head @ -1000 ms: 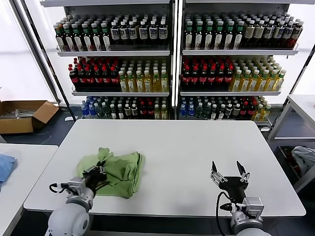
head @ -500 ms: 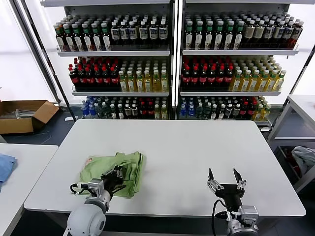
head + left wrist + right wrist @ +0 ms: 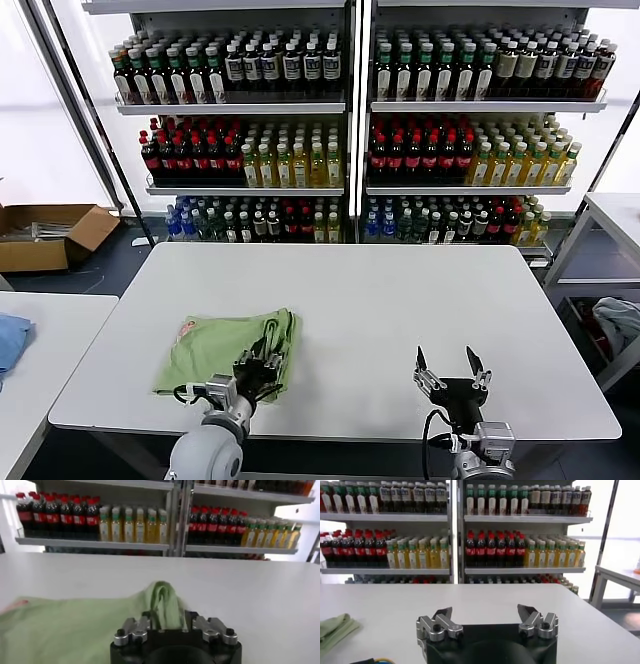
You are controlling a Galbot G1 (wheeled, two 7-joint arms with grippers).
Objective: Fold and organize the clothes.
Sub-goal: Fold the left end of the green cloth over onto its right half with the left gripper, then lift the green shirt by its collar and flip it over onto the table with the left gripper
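Head view: left fingers [image 3: 262,361] parted over folded clothes [image 3: 215,349].

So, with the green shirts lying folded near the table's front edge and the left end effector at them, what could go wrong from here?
1. A ridge of the green shirts stands between the fingers of the left end effector. If it pulls back, the cloth may snag and the fold may open.
2. The pile lies close to the front edge of the table, so a drag toward the robot could slide it off.
The right end effector hangs open, away from the shirts.
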